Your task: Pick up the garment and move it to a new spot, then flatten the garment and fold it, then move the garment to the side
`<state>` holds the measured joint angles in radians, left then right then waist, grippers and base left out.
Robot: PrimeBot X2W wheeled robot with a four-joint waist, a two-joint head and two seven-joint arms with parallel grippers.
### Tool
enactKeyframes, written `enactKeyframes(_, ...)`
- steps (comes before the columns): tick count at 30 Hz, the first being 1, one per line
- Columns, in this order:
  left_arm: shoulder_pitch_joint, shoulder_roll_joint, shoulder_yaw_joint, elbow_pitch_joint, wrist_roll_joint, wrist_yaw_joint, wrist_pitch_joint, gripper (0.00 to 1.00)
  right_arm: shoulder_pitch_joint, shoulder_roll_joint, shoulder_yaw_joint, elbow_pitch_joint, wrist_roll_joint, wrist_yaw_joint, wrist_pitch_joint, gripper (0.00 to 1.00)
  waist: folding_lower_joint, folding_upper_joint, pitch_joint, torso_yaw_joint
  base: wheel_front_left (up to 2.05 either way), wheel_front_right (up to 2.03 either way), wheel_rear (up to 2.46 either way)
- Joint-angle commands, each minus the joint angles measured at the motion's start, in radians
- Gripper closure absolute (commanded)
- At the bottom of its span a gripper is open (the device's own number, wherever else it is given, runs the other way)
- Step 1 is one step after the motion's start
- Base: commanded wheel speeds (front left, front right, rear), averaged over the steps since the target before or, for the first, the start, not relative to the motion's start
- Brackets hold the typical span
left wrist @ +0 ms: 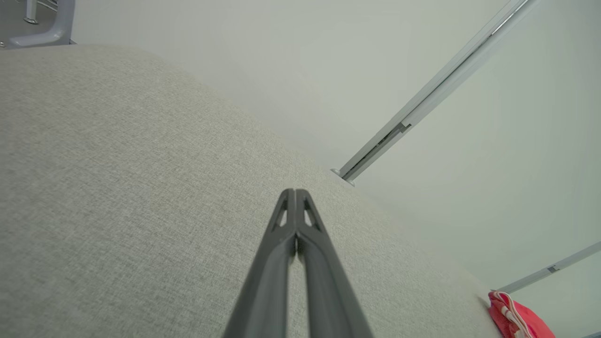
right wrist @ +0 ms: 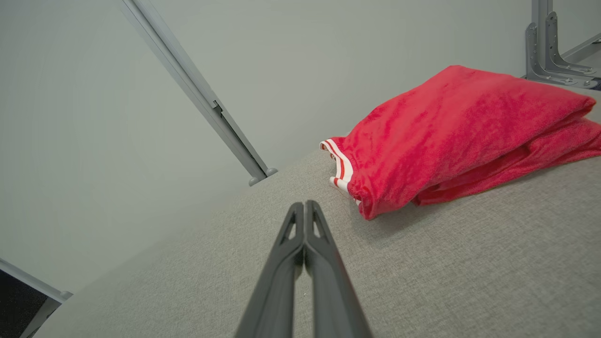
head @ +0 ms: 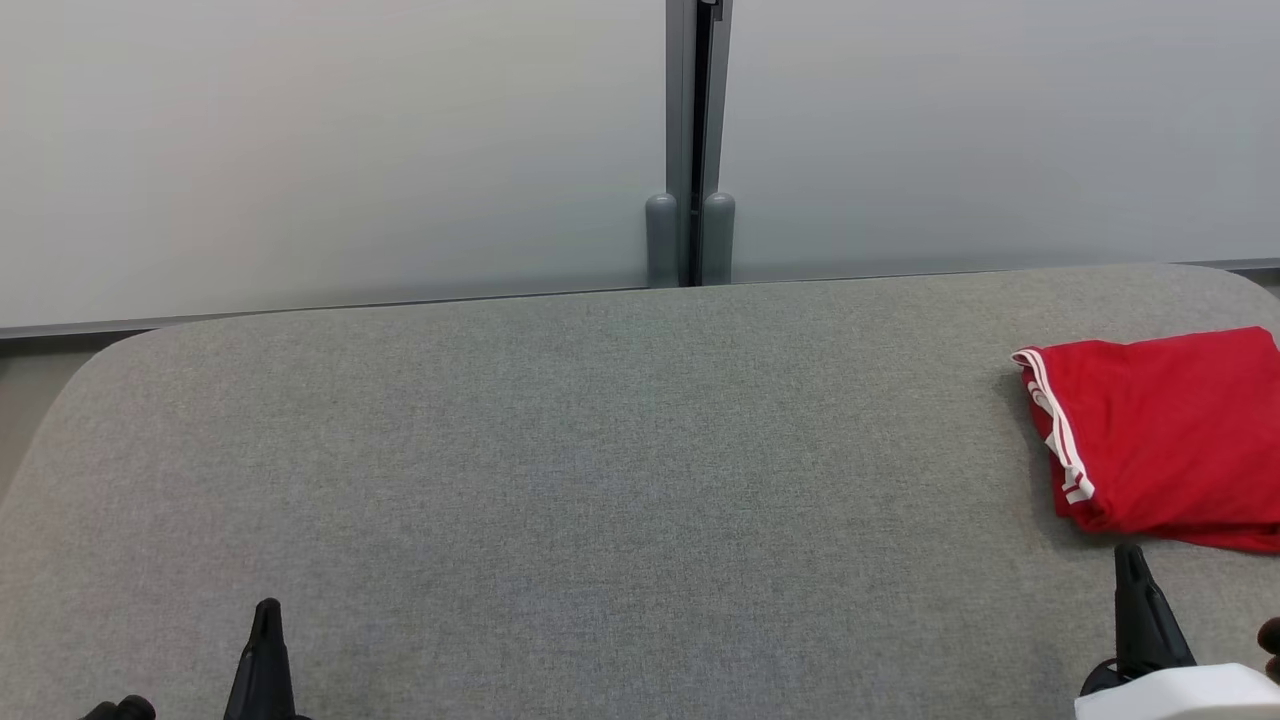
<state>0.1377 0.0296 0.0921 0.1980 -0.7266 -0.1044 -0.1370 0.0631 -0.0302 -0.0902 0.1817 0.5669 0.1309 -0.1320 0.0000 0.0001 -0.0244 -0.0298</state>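
Here the grey, cloth-covered bench (head: 600, 450) carries a red garment (head: 1170, 440) on its right side, folded into a thick, flat bundle with white stripes along one edge. It lies lengthwise across the bench, with the striped edge toward the bench's middle and the other end cut off at the head view's right border. The left hand (head: 266, 608) and right hand (head: 1130, 552) are both closed on nothing, the right one just short of the garment's near edge.
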Motion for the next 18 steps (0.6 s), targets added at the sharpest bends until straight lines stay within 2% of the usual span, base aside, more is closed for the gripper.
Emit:
enactKeyframes(1, -0.034, 0.011, 0.006, -0.009, -0.037, -0.004, 0.008, 1.00, -0.030, -0.011, -0.005, -0.008, 0.044, 0.000, 0.009, 1.00, 0.0000, -0.0001, 0.000, 0.001, 0.00, 0.00, 0.00)
enactKeyframes(18, -0.087, 0.014, 0.010, 0.004, -0.236, -0.011, 0.066, 1.00, -0.066, -0.014, -0.010, 0.007, 0.278, 0.000, 0.065, 1.00, 0.0000, -0.0001, 0.005, 0.005, 0.00, 0.00, 0.00)
